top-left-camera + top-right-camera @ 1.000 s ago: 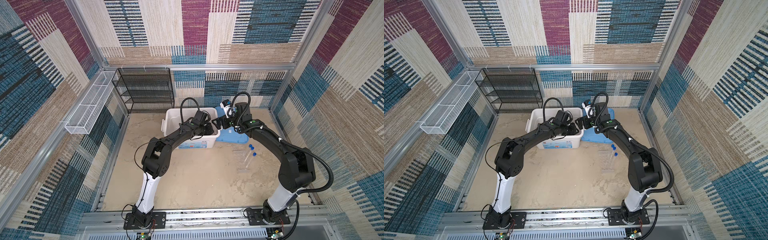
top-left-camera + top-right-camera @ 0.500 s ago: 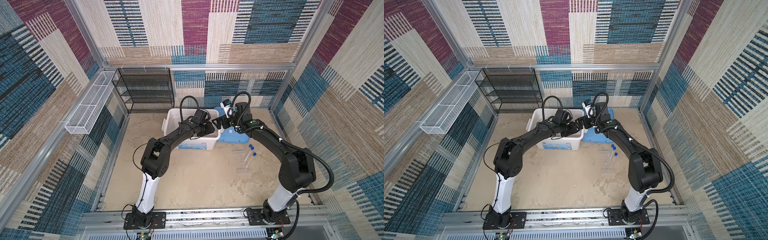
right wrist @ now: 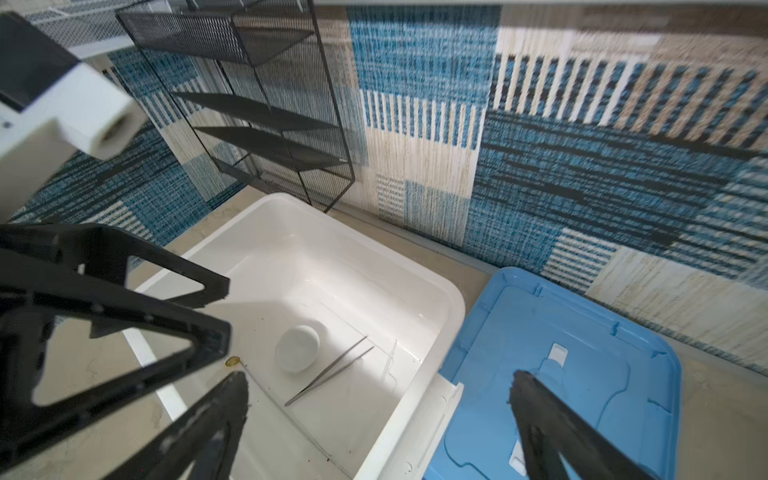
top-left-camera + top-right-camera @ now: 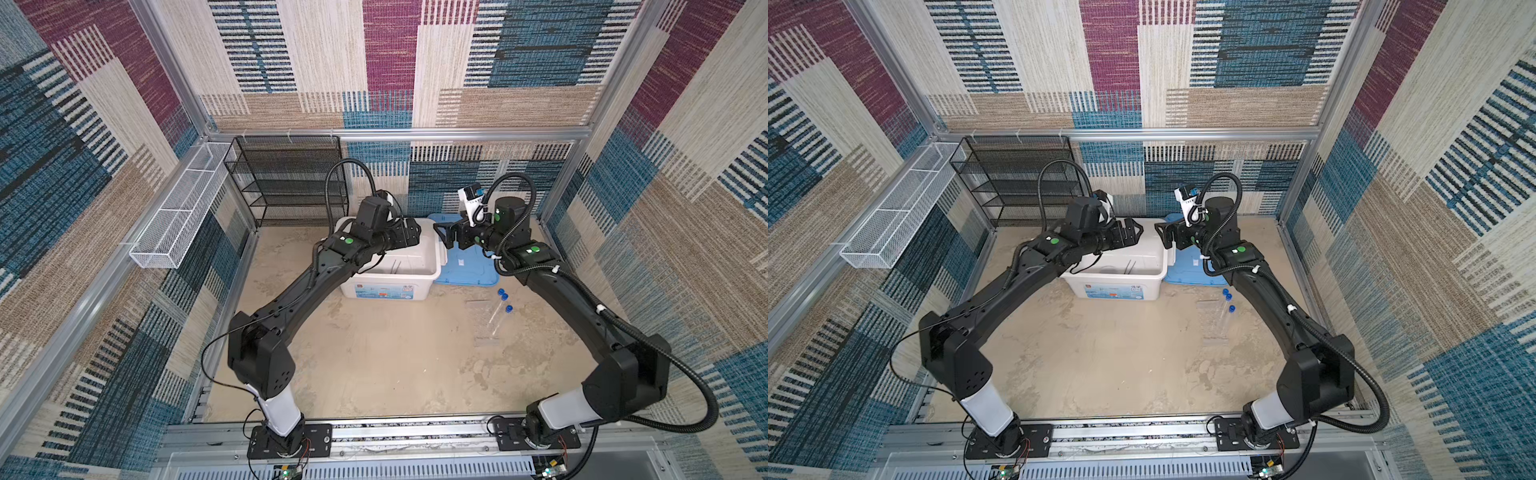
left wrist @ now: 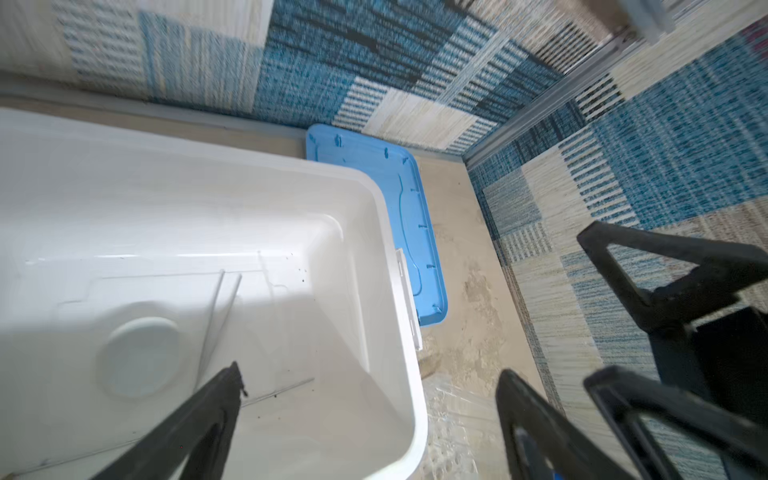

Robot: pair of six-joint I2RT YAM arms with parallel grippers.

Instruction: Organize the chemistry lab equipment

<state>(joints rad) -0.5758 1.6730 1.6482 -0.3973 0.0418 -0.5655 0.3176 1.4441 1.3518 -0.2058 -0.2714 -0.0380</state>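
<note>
Inside the white tub lie the small white dish, the metal tweezers, a clear dropper and the long thin spoon. The left wrist view shows the dish and tweezers too. My left gripper hangs open and empty over the tub's right end. My right gripper faces it, open and empty, above the seam between tub and blue lid. Three blue-capped test tubes lie on the transparent rack right of the tub.
A black mesh shelf stands against the back wall to the left of the tub. A white wire basket hangs on the left wall. Sandy floor spreads in front of the tub between the two arms.
My left gripper's jaws have gone from nearly shut to wide open above the tub. The right arm has risen and shifted a little sideways.
</note>
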